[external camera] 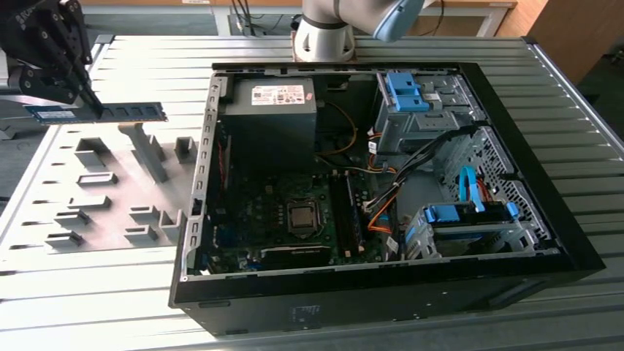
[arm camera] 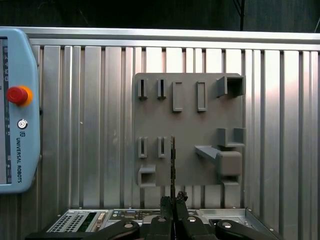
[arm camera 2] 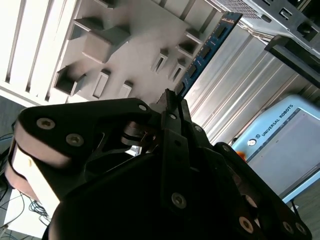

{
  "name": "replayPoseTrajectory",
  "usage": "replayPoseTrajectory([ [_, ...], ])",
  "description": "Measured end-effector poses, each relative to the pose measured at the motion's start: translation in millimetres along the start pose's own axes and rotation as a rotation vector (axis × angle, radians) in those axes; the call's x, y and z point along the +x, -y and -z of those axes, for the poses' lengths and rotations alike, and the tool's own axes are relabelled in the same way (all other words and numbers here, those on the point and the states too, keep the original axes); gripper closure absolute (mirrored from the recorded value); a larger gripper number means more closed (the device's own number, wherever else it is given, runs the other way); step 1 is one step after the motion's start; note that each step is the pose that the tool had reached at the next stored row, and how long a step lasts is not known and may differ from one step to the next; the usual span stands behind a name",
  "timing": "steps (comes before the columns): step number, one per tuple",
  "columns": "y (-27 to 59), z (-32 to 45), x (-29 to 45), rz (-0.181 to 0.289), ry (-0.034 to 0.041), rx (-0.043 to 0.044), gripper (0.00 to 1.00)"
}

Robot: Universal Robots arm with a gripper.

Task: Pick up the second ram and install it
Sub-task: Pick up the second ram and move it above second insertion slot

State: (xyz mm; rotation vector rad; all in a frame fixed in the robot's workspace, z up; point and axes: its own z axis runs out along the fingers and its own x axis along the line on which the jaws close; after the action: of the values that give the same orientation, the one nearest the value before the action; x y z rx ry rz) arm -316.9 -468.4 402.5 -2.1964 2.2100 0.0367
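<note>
**A:** Where is the second ram right now?

**B:** You have it in your hand. In the exterior view, the second ram hangs level in the air at that view's upper left. It is clear of the ribbed metal surface. The hand is closed narrowly on it, at about the middle of its length.

**A:** What lies under it?

**B:** The grey plate rests on the surface below the stick, and the stick touches none of its upright blocks. In the first wrist view you see the stick edge-on, as a thin dark line running out from your hand over the plate. In the second wrist view the stick reaches out slantwise past the plate's edge. The black chips along it face you.

**A:** And the computer case?

**B:** The open computer case lies on the surface to the exterior view's right of the plate, well apart from the stick. Its motherboard faces up. Two blue brackets sit along the side toward that view's right.

**A:** Anything else near you?

**B:** A teach pendant with a red button lies on the surface beside the plate in the first wrist view.
</note>
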Motion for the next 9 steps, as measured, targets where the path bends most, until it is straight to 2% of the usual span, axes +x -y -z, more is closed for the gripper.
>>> replayPoseTrajectory([
  [9, 3.3, -0.1, 0.0, 0.000, 0.0000, 0.0000, 0.86],
])
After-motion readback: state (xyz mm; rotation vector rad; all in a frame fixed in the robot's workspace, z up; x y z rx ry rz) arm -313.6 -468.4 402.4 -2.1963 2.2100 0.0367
